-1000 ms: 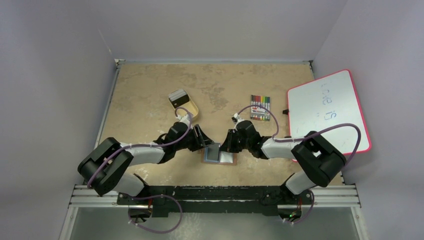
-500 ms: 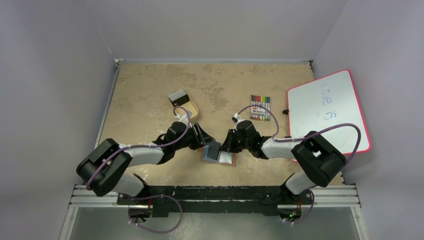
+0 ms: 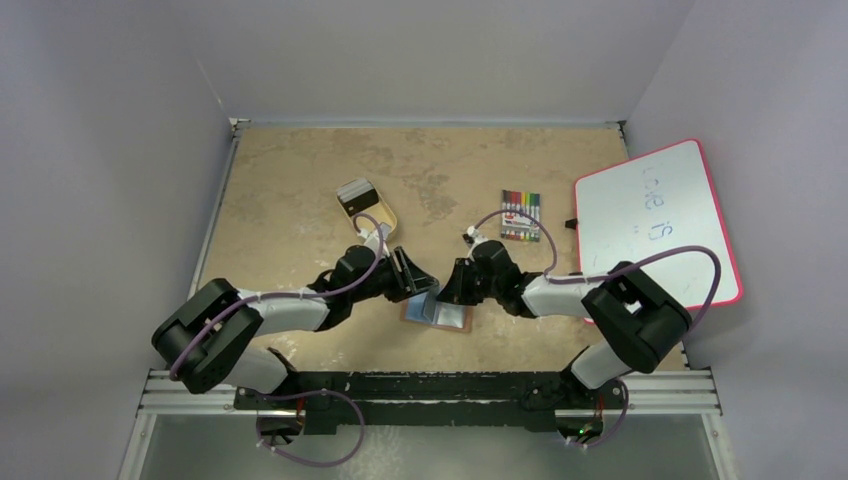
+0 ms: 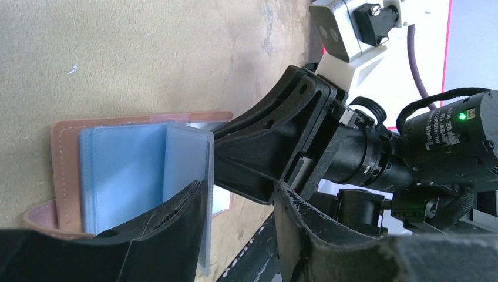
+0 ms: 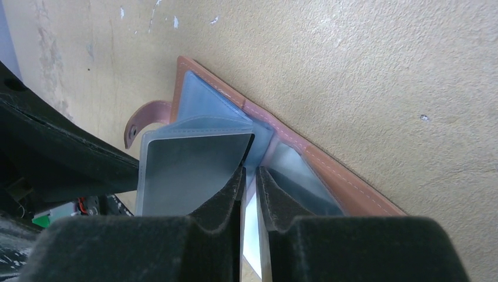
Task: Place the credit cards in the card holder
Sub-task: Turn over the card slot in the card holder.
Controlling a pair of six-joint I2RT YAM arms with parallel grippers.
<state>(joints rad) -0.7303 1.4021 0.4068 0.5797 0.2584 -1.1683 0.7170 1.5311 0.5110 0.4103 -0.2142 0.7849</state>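
Observation:
The card holder (image 3: 455, 320) lies open near the table's front middle, brown leather (image 5: 329, 170) around blue-grey clear sleeves (image 4: 117, 170). One sleeve leaf (image 4: 188, 158) stands up from it with a grey credit card (image 5: 188, 170) inside. My right gripper (image 3: 447, 290) (image 5: 251, 170) reaches in from the right, its jaws a narrow slit apart on the card's near edge. My left gripper (image 3: 410, 278) (image 4: 239, 194) is open, one finger (image 4: 170, 223) against the upright leaf, nothing between its fingers. More credit cards (image 3: 355, 195), black and grey-white, lie in the tan tray.
The tan oval tray (image 3: 385, 222) sits behind the left gripper. A pack of coloured markers (image 3: 520, 215) lies at the back right. A pink-framed whiteboard (image 3: 650, 220) overhangs the table's right side. The two grippers stand almost touching over the holder.
The upright leaf with the grey card has tipped further upright. The left gripper has edged a little to the right. The right arm has barely moved.

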